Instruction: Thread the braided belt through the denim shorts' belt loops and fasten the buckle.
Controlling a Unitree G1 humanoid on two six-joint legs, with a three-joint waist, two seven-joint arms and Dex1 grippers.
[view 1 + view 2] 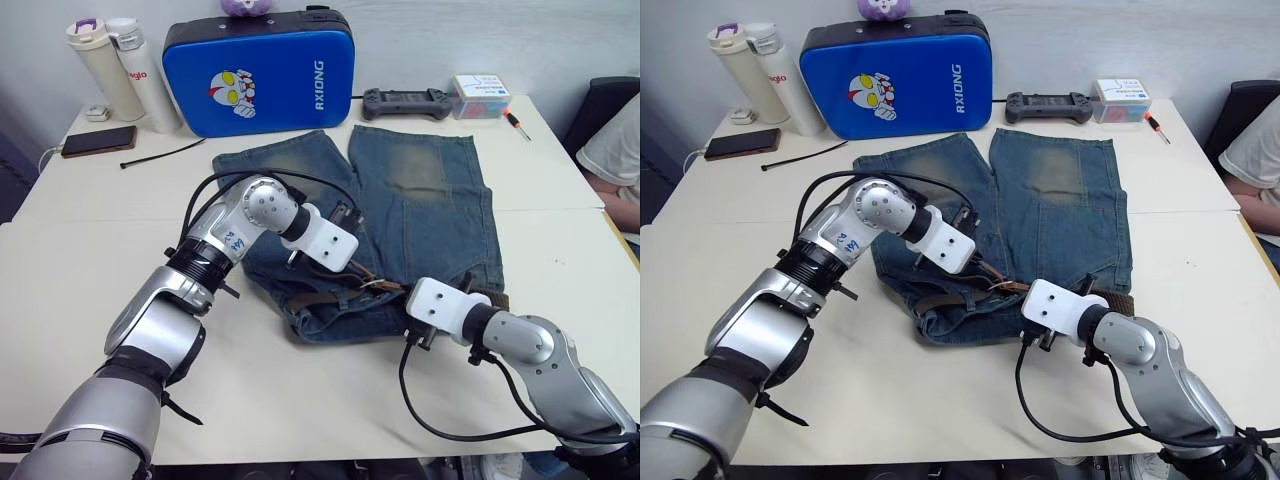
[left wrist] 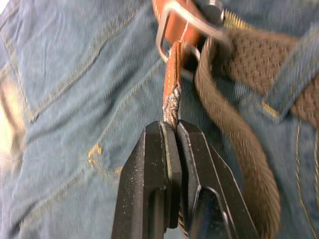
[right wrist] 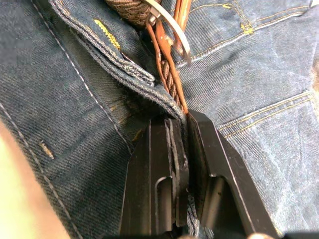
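Denim shorts (image 1: 420, 200) lie flat in front of the blue padded case (image 1: 260, 75), waistband toward me. I see the braided belt (image 2: 249, 59) already along the waistband, under a belt loop (image 2: 294, 64). So I judge I am at the fastening step. My left gripper (image 2: 172, 132) is pinched tight on the tan leather tip, which goes through the silver buckle (image 2: 189, 25). My right gripper (image 3: 184, 124) is pinched on the belt strands just beside the buckle. Next I think I must pull the tip farther through while the right side holds the buckle steady.
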